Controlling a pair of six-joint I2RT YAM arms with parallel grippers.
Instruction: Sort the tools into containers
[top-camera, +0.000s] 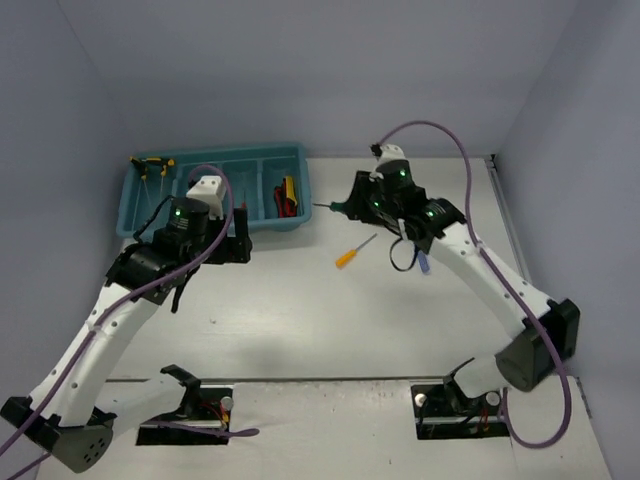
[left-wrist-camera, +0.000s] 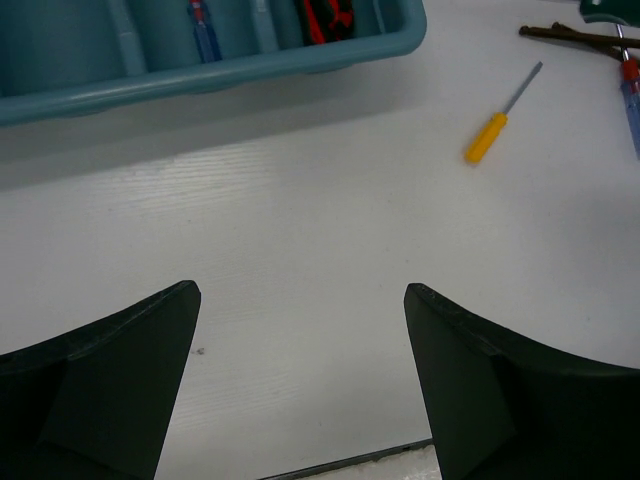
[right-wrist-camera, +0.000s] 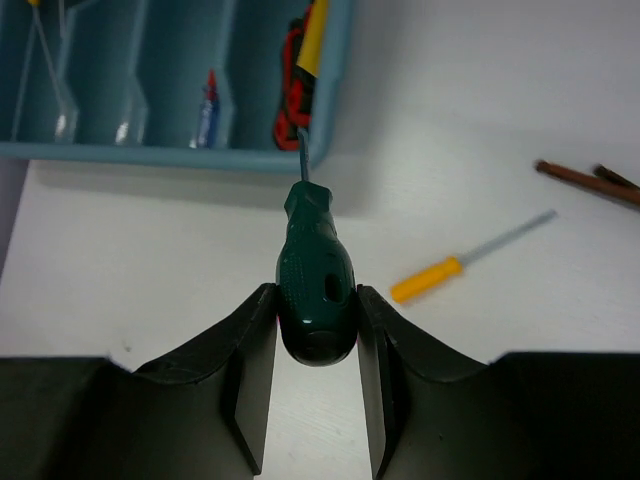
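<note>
While the right pincer (right-wrist-camera: 318, 300) clamps shut on the butt of the green screwdriver (right-wrist-camera: 315, 255), the shaft points straight at the near wall of the teal tray (right-wrist-camera: 150, 152), tip just short of the rim. That is one tool in the air.

Loose on the table (top-camera: 300, 310): one yellow screwdriver (left-wrist-camera: 492, 135), lying well apart from the tray, and one blue-handled screwdriver (left-wrist-camera: 632, 100), cut off at the edge of the left wrist view. Two thin brown rods (right-wrist-camera: 585, 183) lie close by.

The tray has four compartments. The rightmost holds one pair of red pliers (right-wrist-camera: 290, 110) with one yellow handle (right-wrist-camera: 316, 40) lying over it. The next holds one small blue screwdriver (right-wrist-camera: 207, 105). The next is empty, and the leftmost shows thin shafts, with yellow-and-black handles (top-camera: 150, 163) at the far end; their count cannot be made out.

The left pincer (left-wrist-camera: 300, 290) hangs spread wide over bare table, holding nothing, just in front of the tray.

For room, the tray sits back near the left wall, and a broad stretch of table lies open between it and the arm bases. The table's near edge shows low in the left wrist view.

The surface is white with faint grain, and plain pale grey walls (top-camera: 300, 70) close in on three sides.
</note>
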